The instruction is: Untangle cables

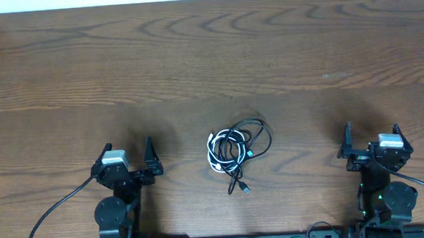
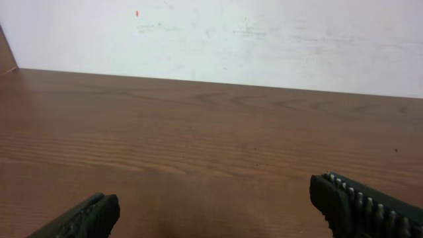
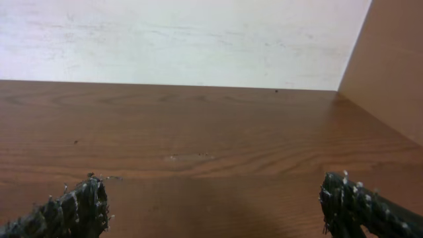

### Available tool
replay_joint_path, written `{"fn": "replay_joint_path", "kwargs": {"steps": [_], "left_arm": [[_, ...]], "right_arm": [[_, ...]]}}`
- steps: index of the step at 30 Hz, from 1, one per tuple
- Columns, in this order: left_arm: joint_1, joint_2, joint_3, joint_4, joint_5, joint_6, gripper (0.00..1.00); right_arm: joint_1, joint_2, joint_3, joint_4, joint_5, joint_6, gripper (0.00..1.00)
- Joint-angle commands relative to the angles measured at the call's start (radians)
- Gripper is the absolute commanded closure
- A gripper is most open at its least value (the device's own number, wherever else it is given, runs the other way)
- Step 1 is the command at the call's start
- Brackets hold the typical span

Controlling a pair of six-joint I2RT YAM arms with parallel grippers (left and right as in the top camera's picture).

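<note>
Left gripper (image 1: pixel 129 150) and right gripper (image 1: pixel 373 136) flank the cables (image 1: pixel 232 147), well apart.

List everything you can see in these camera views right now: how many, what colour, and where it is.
cables: one tangled bundle, black cords plus one white, middle of the table between the two arms
table: one, brown wood grain, fills the overhead view
wall: one, white, along the table's far edge
left end effector: one, black, open and empty, at the near edge, left of the bundle
right end effector: one, black, open and empty, at the near edge, right of the bundle
</note>
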Motion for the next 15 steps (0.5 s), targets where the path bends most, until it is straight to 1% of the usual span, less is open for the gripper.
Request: {"fn": "replay_joint_path", "kwargs": {"steps": [1, 4, 9, 12, 15], "left_arm": [[-0.001, 0.001, -0.019, -0.014, 0.005, 0.012, 0.02], [-0.001, 0.001, -0.004, -0.014, 0.048, 0.012, 0.02], [-0.001, 0.001, 0.017, -0.014, 0.049, 0.004, 0.02], [-0.001, 0.003, 0.033, -0.014, 0.130, 0.001, 0.02], [-0.001, 0.016, 0.051, -0.015, 0.152, -0.050, 0.02]], "right_arm": [[0.007, -0.006, -0.002, -0.003, -0.006, -0.010, 0.01], [0.007, -0.006, -0.002, -0.003, -0.006, -0.009, 0.01], [0.007, -0.006, -0.002, -0.003, -0.006, -0.009, 0.01], [0.007, -0.006, -0.002, -0.003, -0.006, -0.009, 0.01], [0.007, -0.006, -0.002, -0.003, -0.006, -0.009, 0.01]]}}
